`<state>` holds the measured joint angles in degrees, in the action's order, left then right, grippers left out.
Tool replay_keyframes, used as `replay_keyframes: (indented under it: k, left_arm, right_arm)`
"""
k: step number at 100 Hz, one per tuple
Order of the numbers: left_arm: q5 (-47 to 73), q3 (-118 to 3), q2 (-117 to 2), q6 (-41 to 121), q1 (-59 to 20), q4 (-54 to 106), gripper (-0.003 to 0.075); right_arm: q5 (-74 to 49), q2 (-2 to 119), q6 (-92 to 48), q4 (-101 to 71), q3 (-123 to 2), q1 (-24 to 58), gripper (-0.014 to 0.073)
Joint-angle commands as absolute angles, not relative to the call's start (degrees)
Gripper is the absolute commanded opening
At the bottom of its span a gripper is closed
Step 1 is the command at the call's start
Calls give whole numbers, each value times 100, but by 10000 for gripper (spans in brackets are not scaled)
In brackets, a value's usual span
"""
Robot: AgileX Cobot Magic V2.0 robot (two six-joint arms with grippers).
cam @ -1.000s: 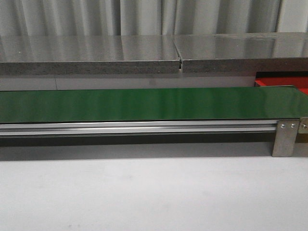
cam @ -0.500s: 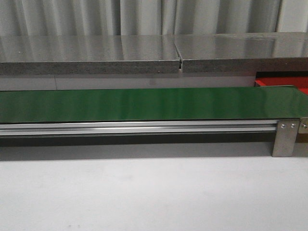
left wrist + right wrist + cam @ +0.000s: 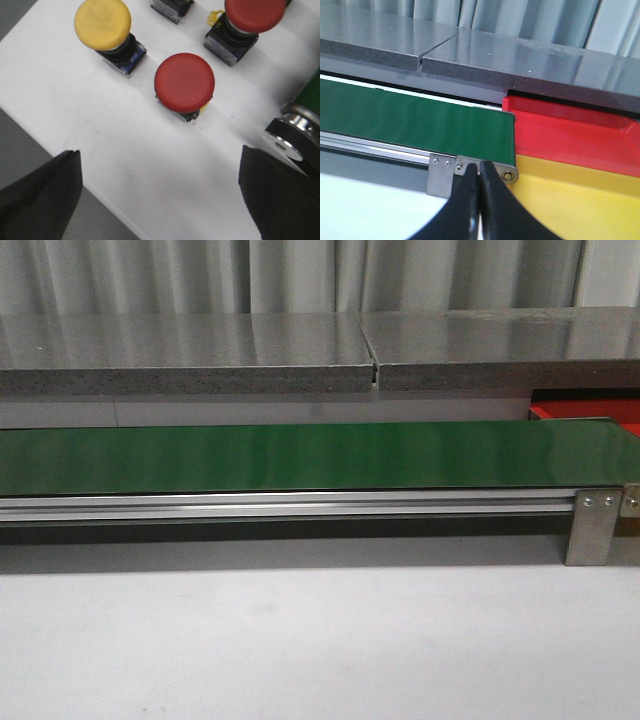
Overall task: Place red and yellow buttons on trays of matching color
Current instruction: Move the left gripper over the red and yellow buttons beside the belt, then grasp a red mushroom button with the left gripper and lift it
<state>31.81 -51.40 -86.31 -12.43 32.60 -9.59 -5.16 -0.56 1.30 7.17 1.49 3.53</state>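
Observation:
In the left wrist view a yellow-capped button (image 3: 102, 22) and a red-capped button (image 3: 184, 81) stand upright on a white surface (image 3: 150, 150). A second red button (image 3: 255, 12) stands beyond them. My left gripper (image 3: 160, 155) hovers over the white surface short of the nearest red button, open wide, with nothing between its fingers (image 3: 45, 195). The right wrist view shows the red tray (image 3: 570, 132) and a yellow tray (image 3: 570, 200) side by side past the belt's end. My right gripper (image 3: 479, 167) is shut and empty. Neither gripper shows in the front view.
The long green belt (image 3: 300, 455) on its aluminium rail crosses the table, with a grey ledge (image 3: 300, 350) behind it. A corner of the red tray (image 3: 590, 410) peeks out at the right. The belt's end roller (image 3: 295, 125) sits beside the buttons. A further button base (image 3: 171, 7) is cut off.

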Motion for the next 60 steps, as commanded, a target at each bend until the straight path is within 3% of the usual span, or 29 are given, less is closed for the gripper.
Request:
replay_keyframes:
  k: [1,60]
  left_arm:
    - [2815,-5363,-8640,-1332,3272,-999,622]
    - [2557,-5905,-9678,-1332,3272,-850,622]
  right_arm:
    - [-56,-144,134,793,94,366,-68]
    - [-56,-144,134,793,94,366,-68]
